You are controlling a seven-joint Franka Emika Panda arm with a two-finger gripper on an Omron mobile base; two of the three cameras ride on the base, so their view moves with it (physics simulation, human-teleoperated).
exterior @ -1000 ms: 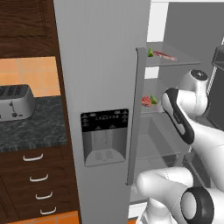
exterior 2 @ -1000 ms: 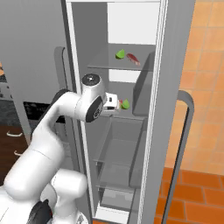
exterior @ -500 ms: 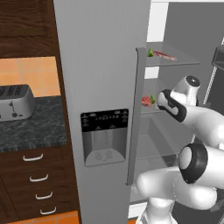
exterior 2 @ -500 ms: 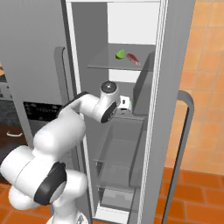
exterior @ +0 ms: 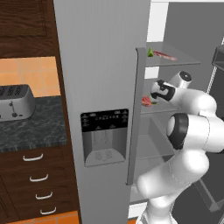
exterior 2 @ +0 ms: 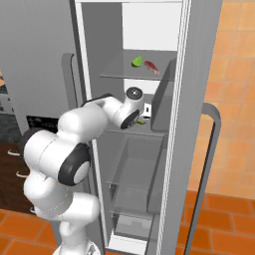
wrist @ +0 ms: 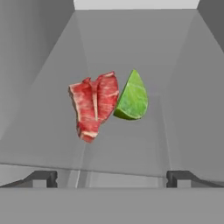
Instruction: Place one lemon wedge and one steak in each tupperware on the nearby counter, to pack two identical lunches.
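Note:
In the hand view a raw red steak (wrist: pixel 94 105) and a green lemon wedge (wrist: pixel 132 97) lie side by side, touching, on the fridge's middle shelf. My gripper (wrist: pixel 113 179) is open just short of them, with nothing between its fingers. The left base view has the gripper (exterior: pixel 154 92) reaching into the fridge above that steak (exterior: pixel 146 101). Another wedge (exterior: pixel 150 52) and steak (exterior: pixel 164 55) rest on the upper shelf. From the right base view the gripper (exterior 2: pixel 147 112) sits over the middle-shelf wedge (exterior 2: pixel 141 121). The tupperware is out of view. The counter (exterior: pixel 30 127) lies to the left.
The closed fridge door with its dispenser panel (exterior: pixel 104 135) stands left of the arm. The open door and its long handle (exterior 2: pixel 211 149) stand to the right. A toaster (exterior: pixel 15 103) sits on the counter, above drawers with silver handles (exterior: pixel 37 178). Lower fridge shelves and a bin are below.
The arm has stretched forward and carried the hand deeper into the fridge, up to the middle shelf. The gripper stays open. The food has not moved.

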